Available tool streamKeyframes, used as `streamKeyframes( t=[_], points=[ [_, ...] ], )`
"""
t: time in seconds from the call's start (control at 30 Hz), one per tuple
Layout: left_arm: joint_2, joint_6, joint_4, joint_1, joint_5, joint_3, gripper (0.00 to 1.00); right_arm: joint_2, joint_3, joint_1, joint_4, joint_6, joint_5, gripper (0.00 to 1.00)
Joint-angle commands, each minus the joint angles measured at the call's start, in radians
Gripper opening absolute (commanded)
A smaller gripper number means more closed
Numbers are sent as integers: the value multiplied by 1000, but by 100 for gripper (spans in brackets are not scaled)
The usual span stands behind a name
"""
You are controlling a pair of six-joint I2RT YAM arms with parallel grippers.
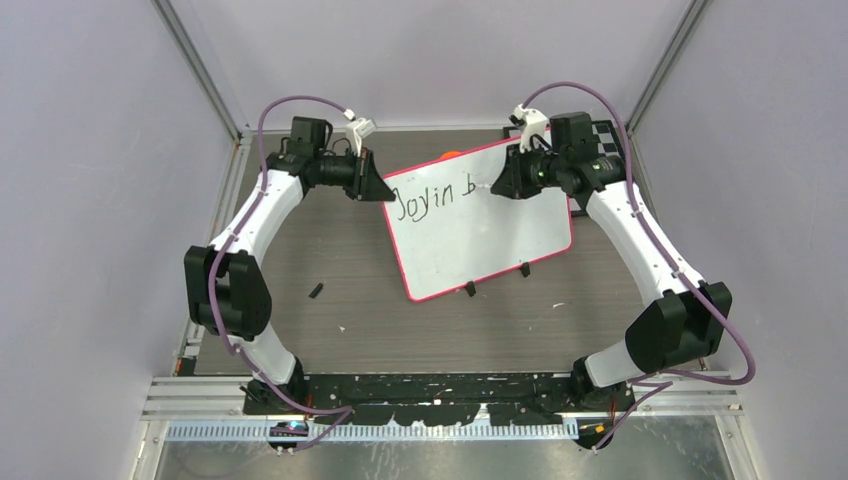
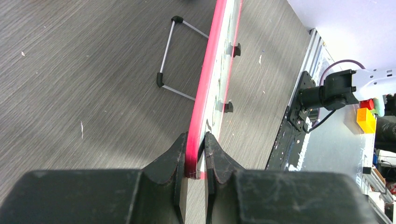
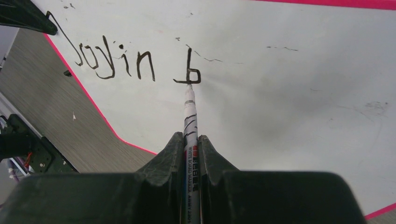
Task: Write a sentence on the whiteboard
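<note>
The whiteboard (image 1: pixel 490 240) with a pink-red rim stands tilted on the table, two black clips on its near edge. The sentence (image 1: pixel 432 196) reads "Joyin b" in dark marker; it also shows in the right wrist view (image 3: pixel 135 63). My left gripper (image 1: pixel 382 186) is shut on the whiteboard's upper left corner; in the left wrist view (image 2: pixel 196 156) the jaws pinch the pink rim (image 2: pixel 210 79). My right gripper (image 1: pixel 500 186) is shut on a white marker (image 3: pixel 190 126), whose tip touches the foot of the letter "b" (image 3: pixel 189 72).
A wire stand (image 2: pixel 170 60) props the board from behind. A small black piece (image 1: pixel 316 291) lies on the table left of the board. A checkerboard (image 1: pixel 602 132) lies at the far right behind the right arm. An orange thing (image 1: pixel 451 154) peeks above the board.
</note>
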Motion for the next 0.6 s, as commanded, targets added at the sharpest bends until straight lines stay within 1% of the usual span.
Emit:
streamKeyframes(
  t=[0.0, 0.43, 0.57],
  points=[
    [29, 88, -40, -22, -68, 29, 0, -40, 42, -28, 7, -10, -32, 0],
    [16, 91, -42, -34, -74, 22, 0, -2, 61, -28, 37, -5, -3, 0],
    [14, 91, -42, -36, -75, 18, 0, 9, 67, -26, 44, -4, 27, 0]
  ],
)
